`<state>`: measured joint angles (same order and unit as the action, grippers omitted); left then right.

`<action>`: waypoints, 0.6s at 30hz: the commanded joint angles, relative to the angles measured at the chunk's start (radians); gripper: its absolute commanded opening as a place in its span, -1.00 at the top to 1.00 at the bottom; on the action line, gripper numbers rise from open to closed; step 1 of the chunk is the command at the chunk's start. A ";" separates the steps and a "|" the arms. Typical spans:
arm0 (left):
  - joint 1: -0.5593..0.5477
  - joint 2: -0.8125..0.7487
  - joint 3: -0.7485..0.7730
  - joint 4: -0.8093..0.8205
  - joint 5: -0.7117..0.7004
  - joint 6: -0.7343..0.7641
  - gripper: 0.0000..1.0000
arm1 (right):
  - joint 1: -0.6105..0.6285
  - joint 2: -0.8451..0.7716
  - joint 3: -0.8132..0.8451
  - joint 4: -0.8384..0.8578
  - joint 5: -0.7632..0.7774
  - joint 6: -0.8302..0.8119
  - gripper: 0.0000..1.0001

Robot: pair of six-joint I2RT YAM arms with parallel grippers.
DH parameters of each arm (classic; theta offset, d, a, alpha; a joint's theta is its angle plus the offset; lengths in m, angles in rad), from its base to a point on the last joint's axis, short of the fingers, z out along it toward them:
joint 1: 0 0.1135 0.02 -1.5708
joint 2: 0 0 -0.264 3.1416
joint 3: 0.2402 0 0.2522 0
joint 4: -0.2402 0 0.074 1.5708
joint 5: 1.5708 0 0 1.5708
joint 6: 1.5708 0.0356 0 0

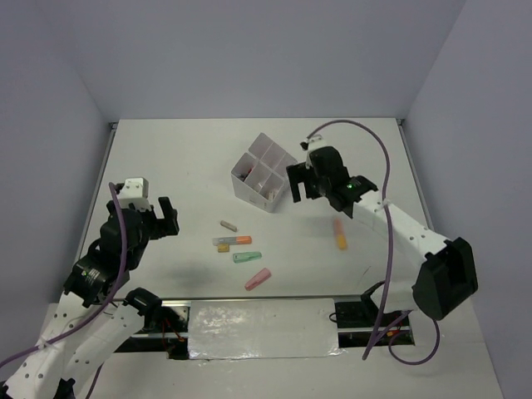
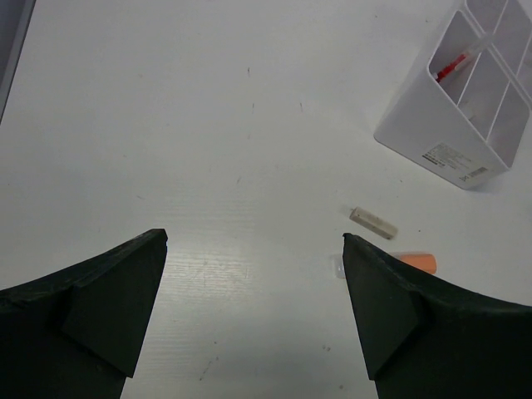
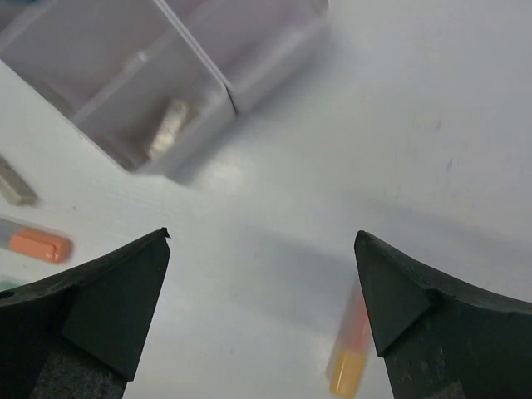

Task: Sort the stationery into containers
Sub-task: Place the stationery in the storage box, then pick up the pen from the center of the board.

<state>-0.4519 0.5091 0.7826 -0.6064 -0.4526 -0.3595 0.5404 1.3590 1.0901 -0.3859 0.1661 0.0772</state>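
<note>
The white six-compartment box stands at mid-table, with a red pen and a small eraser inside. On the table lie a small beige eraser, an orange marker, a green marker, a pink marker and an orange-yellow marker. My right gripper is open and empty, just right of the box; the orange-yellow marker lies by its right finger. My left gripper is open and empty, left of the eraser and orange marker.
The table's side walls rise left and right. A metal strip runs along the near edge between the arm bases. The right arm's purple cable loops over the right side.
</note>
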 commanded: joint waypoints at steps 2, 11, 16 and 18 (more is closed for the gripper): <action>0.009 -0.007 0.024 0.013 -0.041 -0.016 -0.99 | 0.000 -0.096 -0.104 -0.091 0.083 0.203 -0.99; 0.009 -0.034 0.014 0.036 0.018 0.004 -0.99 | -0.235 -0.078 -0.248 -0.074 -0.054 0.186 -0.87; 0.009 -0.030 0.012 0.040 0.032 0.010 -0.99 | -0.260 0.043 -0.259 -0.103 -0.027 0.203 -0.80; 0.009 -0.027 0.010 0.045 0.041 0.014 -0.99 | -0.260 0.067 -0.271 -0.100 -0.033 0.207 -0.77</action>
<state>-0.4484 0.4828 0.7826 -0.6056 -0.4332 -0.3672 0.2771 1.3937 0.8406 -0.4667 0.1516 0.2649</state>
